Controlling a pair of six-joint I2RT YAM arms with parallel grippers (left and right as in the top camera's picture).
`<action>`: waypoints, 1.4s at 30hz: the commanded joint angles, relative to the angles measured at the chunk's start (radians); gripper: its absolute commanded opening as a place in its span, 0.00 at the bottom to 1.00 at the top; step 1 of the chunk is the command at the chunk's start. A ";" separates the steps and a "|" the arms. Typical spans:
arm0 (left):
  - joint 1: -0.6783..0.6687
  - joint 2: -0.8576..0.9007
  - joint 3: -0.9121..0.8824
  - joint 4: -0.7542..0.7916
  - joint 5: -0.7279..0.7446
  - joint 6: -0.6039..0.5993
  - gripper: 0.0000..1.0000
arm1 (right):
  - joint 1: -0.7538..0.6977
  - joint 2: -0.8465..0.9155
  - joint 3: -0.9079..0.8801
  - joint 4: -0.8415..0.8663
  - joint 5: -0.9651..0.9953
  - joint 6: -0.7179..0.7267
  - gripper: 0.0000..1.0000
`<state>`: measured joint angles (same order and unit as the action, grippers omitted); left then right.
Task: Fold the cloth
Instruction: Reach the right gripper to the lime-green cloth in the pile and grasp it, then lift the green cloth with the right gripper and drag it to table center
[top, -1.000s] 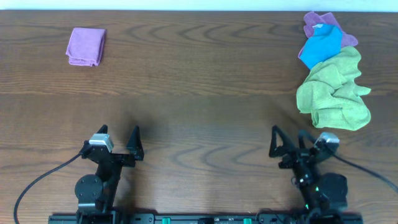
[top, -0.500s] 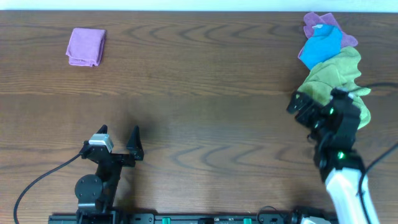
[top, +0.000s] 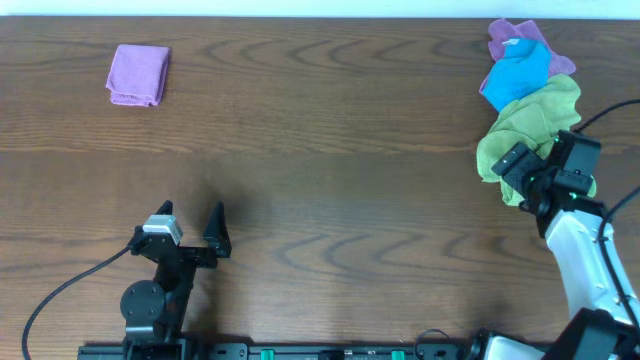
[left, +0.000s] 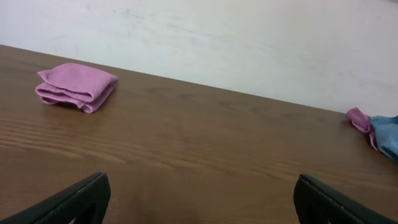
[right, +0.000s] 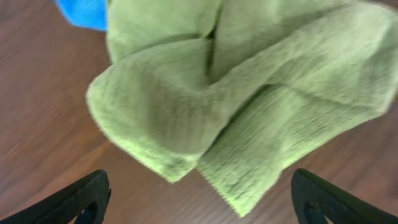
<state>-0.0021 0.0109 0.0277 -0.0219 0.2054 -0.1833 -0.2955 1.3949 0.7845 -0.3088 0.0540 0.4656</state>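
Note:
A crumpled green cloth (top: 535, 125) lies at the right of the table, with a blue cloth (top: 518, 75) and a purple cloth (top: 515, 38) behind it. My right gripper (top: 530, 172) is open and hovers over the green cloth's near edge. In the right wrist view the green cloth (right: 249, 93) fills the frame just ahead of the open fingers (right: 199, 202). A folded pink cloth (top: 139, 74) lies at the far left, also in the left wrist view (left: 78, 86). My left gripper (top: 190, 228) is open and empty near the front edge.
The wooden table (top: 320, 160) spreads between the cloths. A pale wall (left: 249, 43) runs behind the far edge. The right arm's cable (top: 612, 115) loops by the right edge.
My right arm has swung from the front edge out and back to the right, onto the green cloth's near edge. The left arm has not moved.

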 joint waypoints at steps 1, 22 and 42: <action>-0.004 -0.006 -0.023 -0.033 -0.006 0.003 0.95 | -0.007 0.005 0.016 0.015 0.102 -0.011 0.93; -0.004 -0.006 -0.023 -0.033 -0.006 0.003 0.95 | -0.005 0.129 0.020 0.043 0.068 -0.019 0.57; -0.004 -0.006 -0.023 -0.033 -0.006 0.003 0.95 | -0.005 0.234 0.021 0.064 0.014 -0.018 0.01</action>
<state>-0.0021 0.0109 0.0277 -0.0219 0.2054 -0.1833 -0.2974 1.6283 0.7898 -0.2466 0.1074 0.4442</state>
